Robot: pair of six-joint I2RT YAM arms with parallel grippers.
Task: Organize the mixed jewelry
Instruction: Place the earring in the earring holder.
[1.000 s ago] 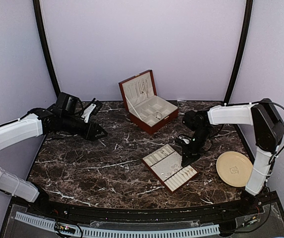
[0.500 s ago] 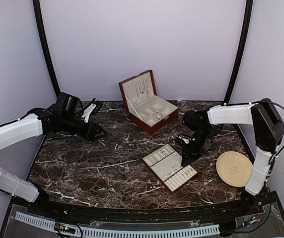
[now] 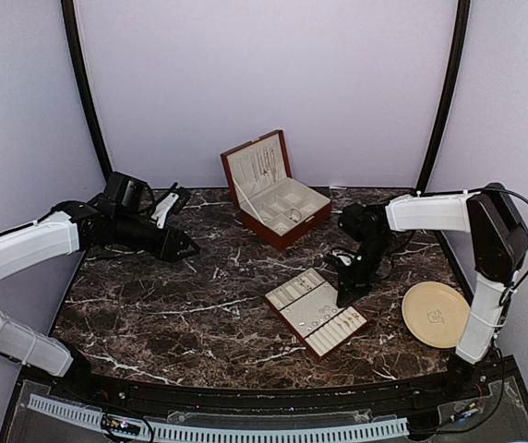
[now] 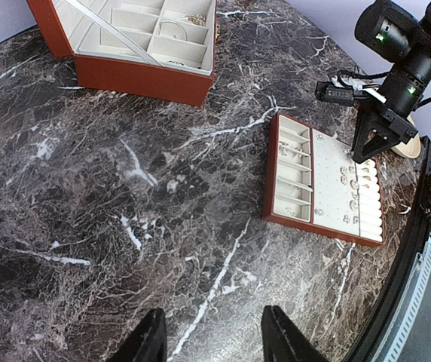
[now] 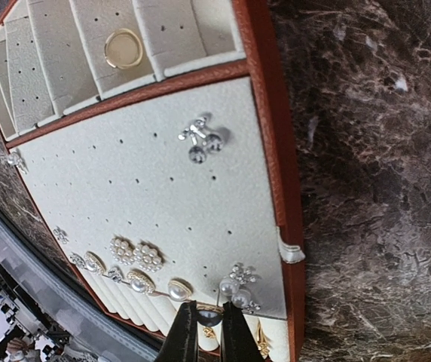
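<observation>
Nothing shifts across the last second: both arms hold their poses, so the sorting looks paused rather than advancing. The right fingers [image 5: 206, 313] stand almost together over the nearest rolled row of the flat tray [image 5: 267, 113]. A small glint sits in the slit between them, but I cannot tell whether it is gripped. Just beyond the tips lie pieces of the mixed jewelry [image 5: 136, 255], pearl studs and flower clusters, with a gold ring [image 5: 123, 47] well beyond. Only this wrist view shows them singly; the overhead view gives mere specks. The left fingers [image 4: 215, 339] hang half open and empty above bare table [image 4: 87, 188], well short of the tray, with the open box [image 4: 140, 75] farther off
</observation>
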